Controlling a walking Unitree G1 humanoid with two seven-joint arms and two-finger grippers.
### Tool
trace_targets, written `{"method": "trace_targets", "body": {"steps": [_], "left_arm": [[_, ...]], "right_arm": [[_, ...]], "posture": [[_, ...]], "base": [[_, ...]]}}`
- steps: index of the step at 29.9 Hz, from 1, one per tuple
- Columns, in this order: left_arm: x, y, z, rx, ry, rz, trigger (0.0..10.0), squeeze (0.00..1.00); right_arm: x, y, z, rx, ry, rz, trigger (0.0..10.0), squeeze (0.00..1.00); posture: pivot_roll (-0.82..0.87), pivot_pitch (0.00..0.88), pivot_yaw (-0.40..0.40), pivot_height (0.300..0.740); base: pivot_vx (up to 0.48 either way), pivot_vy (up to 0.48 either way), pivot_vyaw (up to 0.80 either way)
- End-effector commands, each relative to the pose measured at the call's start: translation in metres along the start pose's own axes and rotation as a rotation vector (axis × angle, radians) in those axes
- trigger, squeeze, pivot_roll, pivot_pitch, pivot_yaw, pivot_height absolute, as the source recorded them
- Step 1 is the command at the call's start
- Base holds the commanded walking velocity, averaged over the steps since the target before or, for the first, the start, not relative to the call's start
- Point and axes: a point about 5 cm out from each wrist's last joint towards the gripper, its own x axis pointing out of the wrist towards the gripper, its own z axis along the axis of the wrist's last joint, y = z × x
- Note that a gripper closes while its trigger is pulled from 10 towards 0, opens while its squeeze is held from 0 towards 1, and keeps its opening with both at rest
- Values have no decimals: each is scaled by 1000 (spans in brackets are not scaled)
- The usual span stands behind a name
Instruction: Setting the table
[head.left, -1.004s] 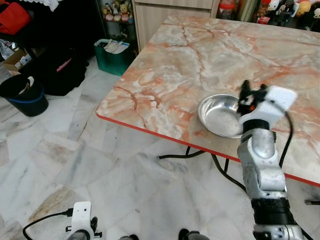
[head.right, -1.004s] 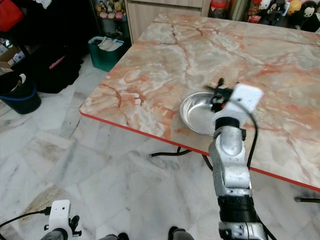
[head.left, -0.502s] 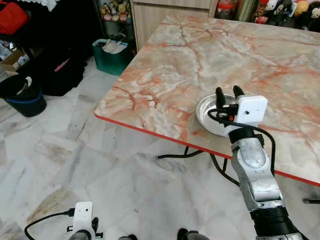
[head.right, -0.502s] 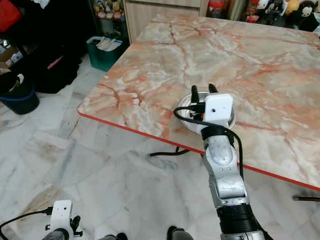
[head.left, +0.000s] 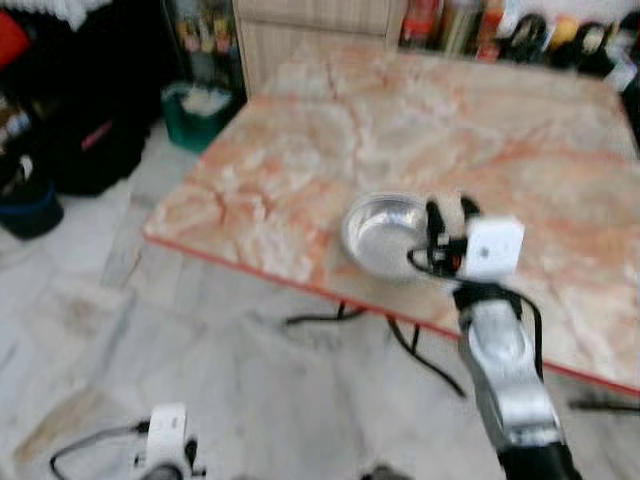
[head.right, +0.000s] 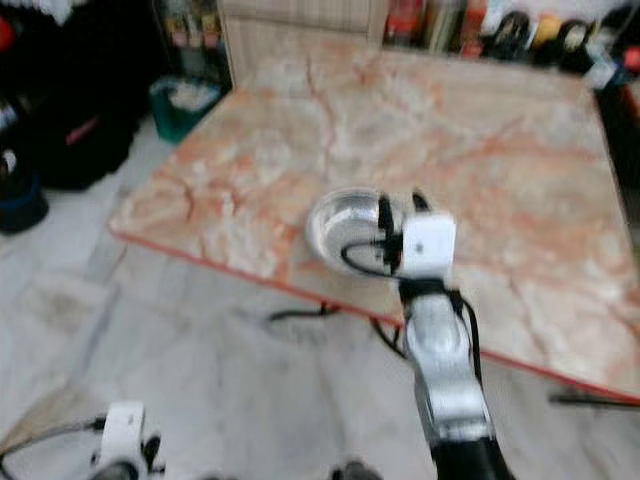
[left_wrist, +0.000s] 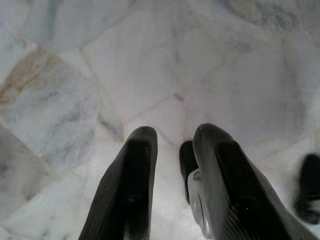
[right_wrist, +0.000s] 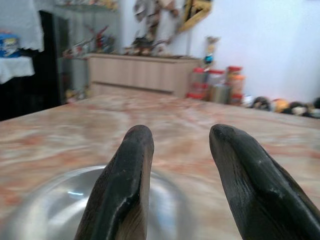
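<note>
The steel bowl (head.left: 388, 232) sits near the marble table's (head.left: 560, 140) front edge; the right gripper (head.left: 450, 212), fingers spread and empty, hovers over its rim; likely light, stiff, slippery; pinch the rim.

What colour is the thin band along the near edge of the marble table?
Red, running along the near edge of the pink-veined marble table; it shows best in the left eye view.

A bowl (head.left: 385, 232) sits on the table (head.left: 560, 150) near its front edge, left of the right claw (head.left: 450, 213).
</note>
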Motion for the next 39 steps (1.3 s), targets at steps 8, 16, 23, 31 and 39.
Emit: {"method": "trace_targets", "body": {"steps": [8,16,23,31,39], "left_arm": [[-3,-5,-11,-24,21,-14,10000,0],[-4,-3,-11,-25,18,-9,10000,0],[-3,-2,-10,-24,13,-10,10000,0],[-3,-3,-9,-25,7,-12,10000,0],[-3,-3,-9,-26,5,-11,10000,0]], "right_arm": [[-15,-7,-26,31,93,-69,10000,0],[-23,-7,-38,30,132,-79,10000,0],[-25,-7,-44,30,152,-81,10000,0],[-25,-4,-58,61,211,-85,10000,0],[-35,-18,-86,195,360,-248,10000,0]], "posture": [[-44,173,12,740],[-45,173,14,740],[-45,170,16,740],[-44,173,17,740],[-43,177,15,740]], "base": [[0,-151,0],[0,0,-493],[0,0,-675],[0,0,-374],[0,0,0]]}}
